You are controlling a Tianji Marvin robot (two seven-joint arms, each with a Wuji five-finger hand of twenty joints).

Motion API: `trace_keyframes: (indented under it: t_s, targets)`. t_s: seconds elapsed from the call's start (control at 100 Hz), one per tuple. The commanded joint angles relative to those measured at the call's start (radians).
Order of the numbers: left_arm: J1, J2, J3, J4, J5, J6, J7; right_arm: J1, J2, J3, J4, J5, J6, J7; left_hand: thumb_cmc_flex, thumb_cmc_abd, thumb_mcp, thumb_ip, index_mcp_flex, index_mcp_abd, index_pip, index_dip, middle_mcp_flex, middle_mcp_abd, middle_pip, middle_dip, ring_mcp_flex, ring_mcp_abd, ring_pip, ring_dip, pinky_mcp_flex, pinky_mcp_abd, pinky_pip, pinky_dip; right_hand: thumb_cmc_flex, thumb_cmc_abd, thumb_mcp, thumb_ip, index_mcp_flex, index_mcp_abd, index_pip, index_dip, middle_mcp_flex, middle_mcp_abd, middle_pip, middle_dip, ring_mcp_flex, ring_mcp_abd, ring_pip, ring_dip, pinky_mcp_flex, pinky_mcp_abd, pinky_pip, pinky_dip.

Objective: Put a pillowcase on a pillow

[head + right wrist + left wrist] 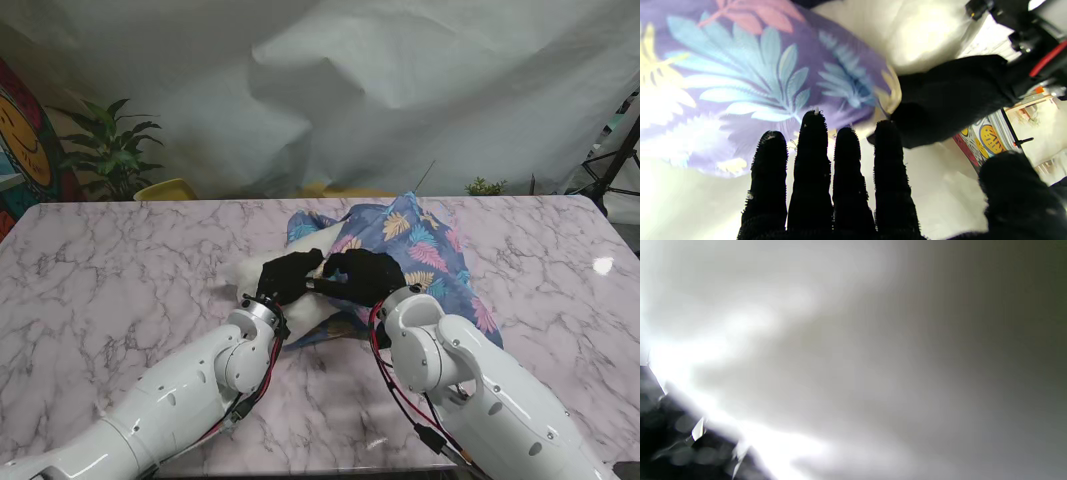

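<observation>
From the stand, the left hand [288, 276] and right hand [362, 275] meet fingertip to fingertip on the white pillow [262, 270], whose far end is already inside the leaf-print pillowcase [425, 255] beyond the right hand. Whether either hand pinches cloth, I cannot tell.

The left wrist view is a pale blur — no help.

In the right wrist view the fingers [811, 160] lie straight, holding nothing visible, with the pillowcase hem just past their tips. The cloth looks light, limp and slippery — best pinched at that hem.
</observation>
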Motion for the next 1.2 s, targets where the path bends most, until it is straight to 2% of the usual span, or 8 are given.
trace_keyframes:
  t_s: [0.0, 0.21, 0.35, 0.46, 0.62, 0.8, 0.96, 1.19]
  targets:
    - [-0.009, -0.002, 0.003, 0.005, 0.004, -0.007, -0.01, -0.03, 0.002, 0.002, -0.025, -0.052, 0.024, -0.059, 0.123, 0.139, 0.127, 0.056, 0.001, -0.014, 0.023, 0.014, 0.02, -0.041, 0.056, 0.005, 0.113, -0.244, 0.163, 0.02, 0.004, -0.021, 0.048, -0.022, -0.037, 0.052, -0.07, 0.03, -0.032, -0.033, -0.027, 0.007, -0.036, 0.008, -0.022, -0.01, -0.04, -0.011, -0.024, -0.012, -0.024, -0.019, -0.013, 0.011]
    - [-0.004, 0.001, -0.005, -0.01, 0.005, 0.014, -0.023, -0.079, 0.001, -0.027, -0.06, -0.287, 0.306, -0.103, 0.123, 0.14, 0.123, 0.057, -0.001, -0.015, 0.021, 0.013, 0.019, -0.038, 0.055, 0.005, 0.11, -0.244, 0.16, 0.019, 0.003, -0.022, 0.047, -0.022, 0.101, 0.083, -0.095, 0.048, 0.131, -0.057, 0.14, 0.099, 0.189, -0.037, 0.103, 0.058, 0.184, -0.061, 0.139, 0.057, 0.162, -0.011, 0.1, 0.041]
    - [0.005, 0.001, -0.012, -0.03, -0.003, 0.046, -0.034, -0.106, 0.0, -0.039, -0.072, -0.162, 0.419, -0.072, 0.123, 0.151, 0.113, 0.059, -0.006, -0.016, 0.012, 0.008, 0.008, -0.032, 0.047, 0.0, 0.101, -0.243, 0.147, 0.013, -0.006, -0.02, 0.037, -0.026, 0.158, 0.16, -0.057, 0.05, 0.269, -0.084, 0.237, 0.131, 0.367, -0.045, 0.117, 0.075, 0.333, -0.057, 0.196, 0.093, 0.279, 0.018, 0.162, 0.043]
    - [0.006, 0.007, -0.004, -0.044, 0.004, 0.055, -0.056, -0.109, -0.004, -0.038, -0.049, -0.069, 0.443, -0.073, 0.123, 0.172, 0.074, 0.078, -0.006, -0.014, -0.042, -0.033, -0.007, -0.031, 0.027, -0.02, 0.073, -0.218, 0.101, -0.006, -0.039, -0.008, 0.009, -0.037, 0.215, 0.254, -0.202, 0.062, 0.29, -0.053, 0.181, 0.078, 0.388, -0.022, 0.054, 0.055, 0.34, -0.031, 0.153, 0.09, 0.277, 0.04, 0.161, 0.01]
    - [0.007, 0.023, 0.006, -0.061, 0.013, 0.027, -0.107, -0.098, -0.034, -0.021, 0.044, 0.066, 0.421, -0.152, 0.084, 0.17, 0.033, 0.091, 0.014, -0.026, -0.142, -0.124, -0.039, -0.033, -0.08, -0.085, -0.007, -0.102, -0.075, -0.046, -0.125, 0.058, -0.121, -0.057, 0.362, 0.389, -0.539, 0.092, 0.179, 0.038, 0.018, -0.016, 0.3, 0.035, -0.021, -0.032, 0.263, 0.017, 0.073, 0.047, 0.213, 0.076, 0.111, -0.04]
    - [0.007, 0.046, 0.008, -0.077, 0.025, 0.002, -0.177, -0.087, -0.077, 0.012, 0.14, 0.199, 0.346, -0.259, -0.101, 0.196, 0.045, 0.102, 0.021, -0.016, -0.32, -0.145, -0.104, 0.0, -0.237, -0.171, -0.127, 0.03, -0.313, -0.082, -0.252, 0.123, -0.281, -0.049, 0.309, 0.423, -0.554, 0.09, 0.057, 0.125, -0.096, -0.07, 0.165, 0.086, -0.048, -0.064, 0.149, 0.056, 0.007, 0.002, 0.134, 0.106, 0.061, -0.063]
    - [0.002, 0.08, 0.005, -0.108, 0.027, -0.044, -0.299, -0.074, -0.096, 0.013, 0.164, 0.245, 0.335, -0.296, -0.283, 0.237, 0.039, 0.113, -0.034, -0.008, -0.535, -0.169, -0.239, 0.018, -0.475, -0.318, -0.341, 0.188, -0.726, -0.264, -0.434, 0.173, -0.517, -0.082, 0.292, 0.428, -0.557, 0.089, 0.02, 0.149, -0.123, -0.083, 0.117, 0.1, -0.046, -0.066, 0.116, 0.064, -0.002, -0.01, 0.108, 0.113, 0.057, -0.065]
    - [-0.003, 0.148, -0.021, -0.201, 0.014, -0.149, -0.558, -0.051, -0.101, 0.004, 0.172, 0.252, 0.34, -0.3, -0.489, 0.248, 0.031, 0.11, -0.227, -0.001, -0.82, -0.213, -0.581, 0.105, -0.823, -0.552, -0.786, 0.291, -1.142, -0.576, -0.692, 0.175, -1.116, -0.265, 0.296, 0.42, -0.551, 0.091, 0.018, 0.14, -0.119, -0.082, 0.103, 0.089, -0.048, -0.071, 0.083, 0.065, -0.014, -0.028, 0.084, 0.108, 0.04, -0.075]
